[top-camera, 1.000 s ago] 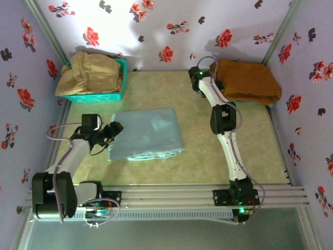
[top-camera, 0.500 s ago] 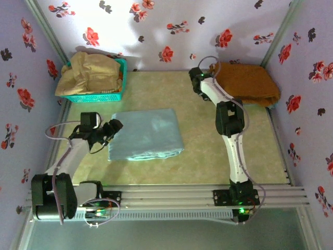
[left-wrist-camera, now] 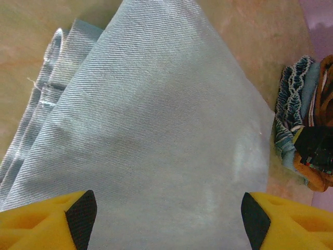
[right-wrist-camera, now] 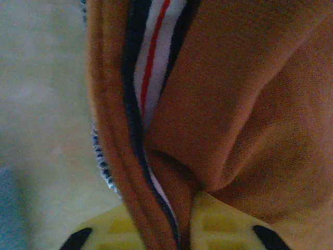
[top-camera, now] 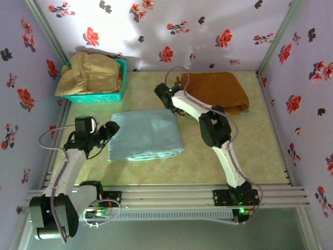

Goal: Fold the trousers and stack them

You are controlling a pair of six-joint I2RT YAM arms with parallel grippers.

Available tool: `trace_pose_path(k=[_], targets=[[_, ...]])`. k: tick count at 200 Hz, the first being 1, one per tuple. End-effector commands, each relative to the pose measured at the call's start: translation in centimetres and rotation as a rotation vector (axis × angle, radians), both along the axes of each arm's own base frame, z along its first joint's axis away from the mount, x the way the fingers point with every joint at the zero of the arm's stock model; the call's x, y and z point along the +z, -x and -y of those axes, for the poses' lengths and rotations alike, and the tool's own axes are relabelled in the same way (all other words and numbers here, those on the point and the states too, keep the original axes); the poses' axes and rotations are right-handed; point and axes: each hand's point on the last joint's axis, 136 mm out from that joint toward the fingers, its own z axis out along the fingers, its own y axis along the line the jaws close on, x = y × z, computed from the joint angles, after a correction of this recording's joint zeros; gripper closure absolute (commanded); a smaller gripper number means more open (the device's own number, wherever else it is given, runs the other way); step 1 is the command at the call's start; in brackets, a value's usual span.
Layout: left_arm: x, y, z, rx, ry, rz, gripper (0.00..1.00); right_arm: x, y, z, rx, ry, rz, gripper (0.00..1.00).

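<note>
top view: I'm hovering the left gripper (top-camera: 110,130) wide open and empty at the left edge of the folded trousers (top-camera: 146,134), guessing for a grab.
left wrist: trousers (left-wrist-camera: 156,135) are lying flat under the jaws.
right wrist: right gripper (right-wrist-camera: 169,237) is pinching the orange-brown garment (right-wrist-camera: 234,104) beyond the trousers.

One pair of pale-blue trousers (top-camera: 145,134), one orange-brown garment (top-camera: 216,91), one beige garment (top-camera: 91,73), one teal basket (top-camera: 99,97), one desk (top-camera: 208,151), two arms with two grippers: left gripper (left-wrist-camera: 169,219), right gripper (right-wrist-camera: 171,237)

The trousers (top-camera: 145,134) are plain pale blue; the orange-brown garment (top-camera: 216,89) carries red, white and navy stripes.
</note>
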Motion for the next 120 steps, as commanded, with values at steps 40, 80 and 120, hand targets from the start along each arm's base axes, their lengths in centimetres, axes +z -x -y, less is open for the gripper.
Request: trace_pose_path(k=[40, 80, 120], targets=[[-2.8, 2.3, -4.2, 0.112, -0.211, -0.171, 0.12, 6.5, 3.5, -5.2, 0.039, -0.412, -0.074, 0.38], [-5.7, 1.1, -4.0, 0.088, -0.211, -0.256, 0.13, 9.7, 8.0, -5.5, 0.103, -0.618, -0.098, 0.29], [-7.6, 0.2, -2.7, 0.01, -0.211, -0.283, 0.17, 6.8, 14.0, -5.1, 0.078, -0.815, -0.215, 0.27]])
